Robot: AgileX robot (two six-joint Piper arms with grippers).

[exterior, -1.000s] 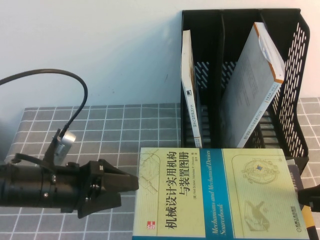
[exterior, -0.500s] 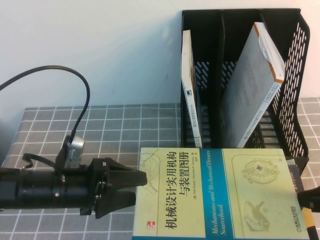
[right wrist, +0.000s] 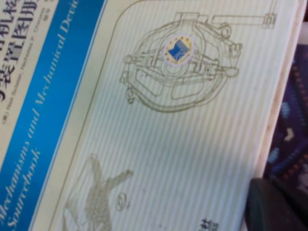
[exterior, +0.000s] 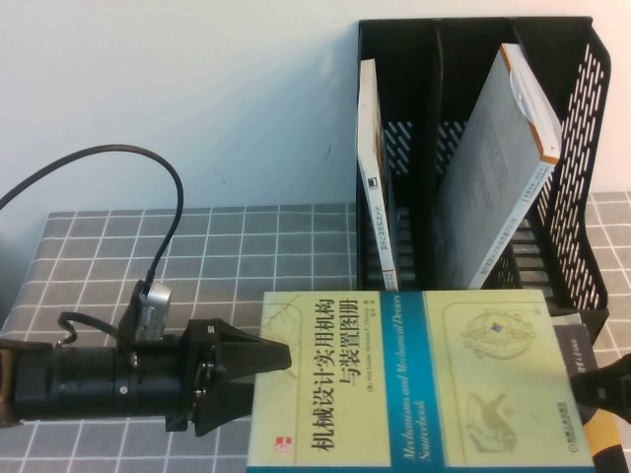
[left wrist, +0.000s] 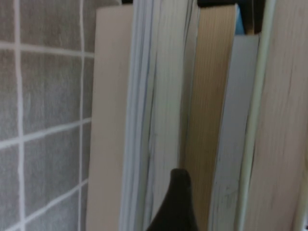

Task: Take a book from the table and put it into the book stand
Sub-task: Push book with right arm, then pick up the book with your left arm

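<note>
The book (exterior: 419,379) lies flat on a stack of other books, just in front of the book stand (exterior: 473,148). The left gripper (exterior: 266,360), fingers spread open, meets the book's left edge. The right gripper (exterior: 606,389) sits at its right edge; whether it grips cannot be told.

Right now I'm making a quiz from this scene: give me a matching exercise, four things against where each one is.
Things:
1. book
2. left gripper
3. right gripper
4. stand

Places:
A. at the book's right edge
B. upright at the back of the table, two thin books inside
C. lying flat at the table's front
D. at the book's left edge

Pairs: 1-C, 2-D, 3-A, 4-B
</note>
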